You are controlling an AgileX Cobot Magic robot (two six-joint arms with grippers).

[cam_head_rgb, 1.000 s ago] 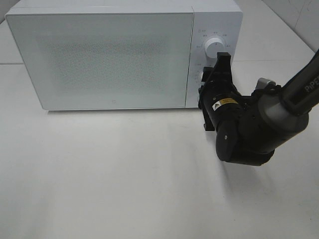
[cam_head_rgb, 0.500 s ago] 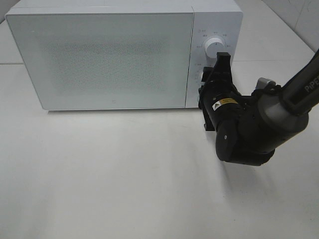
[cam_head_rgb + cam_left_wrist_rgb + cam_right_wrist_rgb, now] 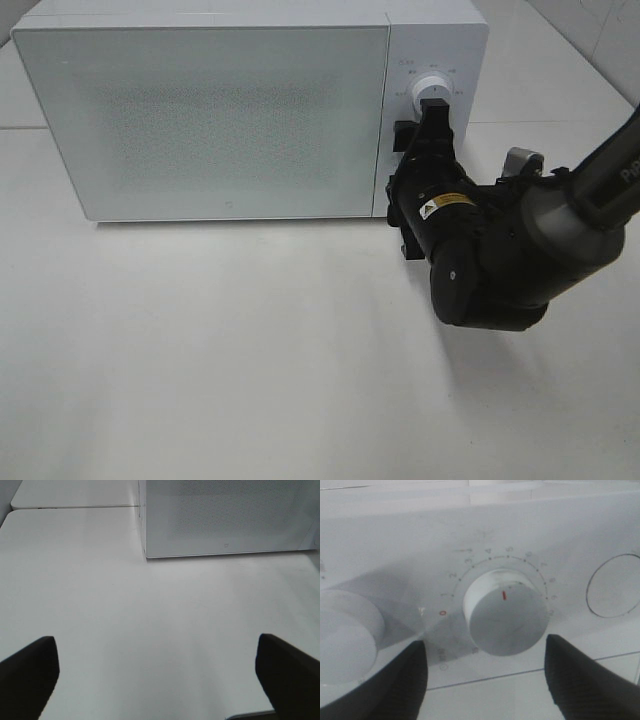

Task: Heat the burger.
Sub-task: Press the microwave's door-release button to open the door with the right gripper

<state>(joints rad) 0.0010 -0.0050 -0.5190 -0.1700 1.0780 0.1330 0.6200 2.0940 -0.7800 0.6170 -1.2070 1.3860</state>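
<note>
Both are gaping empty: right gripper (image 3: 420, 118) straddling the microwave's (image 3: 200, 110) timer knob (image 3: 505, 612), left gripper (image 3: 156, 642) hovering above the table (image 3: 250, 350).

The microwave (image 3: 200, 110) sits on the table (image 3: 200, 380), dials (image 3: 505, 612) right of door (image 3: 210, 120).

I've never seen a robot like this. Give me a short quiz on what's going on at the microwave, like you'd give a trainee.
1. True or false: the microwave has its door open.
2. The right gripper holds its open jaws either side of: A) a door handle, B) the numbered dial with the red mark, C) a plate.
3. Fill in: the left gripper hangs open above the white ___.
Key: 1 false; 2 B; 3 table.
</note>
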